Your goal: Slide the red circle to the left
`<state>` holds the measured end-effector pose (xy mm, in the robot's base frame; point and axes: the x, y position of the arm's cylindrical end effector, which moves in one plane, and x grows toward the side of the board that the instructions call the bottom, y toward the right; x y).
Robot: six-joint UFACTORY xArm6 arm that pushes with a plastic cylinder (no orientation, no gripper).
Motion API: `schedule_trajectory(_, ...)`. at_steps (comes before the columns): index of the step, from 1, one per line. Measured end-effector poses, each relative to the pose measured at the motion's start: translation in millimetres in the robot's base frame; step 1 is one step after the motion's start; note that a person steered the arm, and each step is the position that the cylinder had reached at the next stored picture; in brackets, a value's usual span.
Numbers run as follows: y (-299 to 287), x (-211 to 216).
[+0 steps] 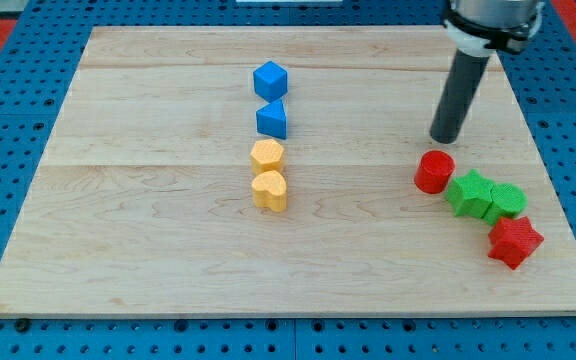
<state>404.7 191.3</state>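
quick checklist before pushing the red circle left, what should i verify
1. Target found: red round block sits near the view's right: ok.
2. My tip is on the block's right side for a leftward push: not ok, it stands just above it in the view.
3. Tip apart from the block: ok, small gap.
4. Green star block clear of the target: cannot tell, they look almost touching.
5. Path leftward: the yellow heart block lies roughly in line, far off: ok for a short slide.

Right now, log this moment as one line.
my tip: above red circle, apart | circle touches green star | push: not begun
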Motion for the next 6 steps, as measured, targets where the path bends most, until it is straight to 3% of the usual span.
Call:
schedule_trajectory(2, 44, 0)
schedule_trajectory(4, -32, 59)
schedule_trajectory(6, -100, 55)
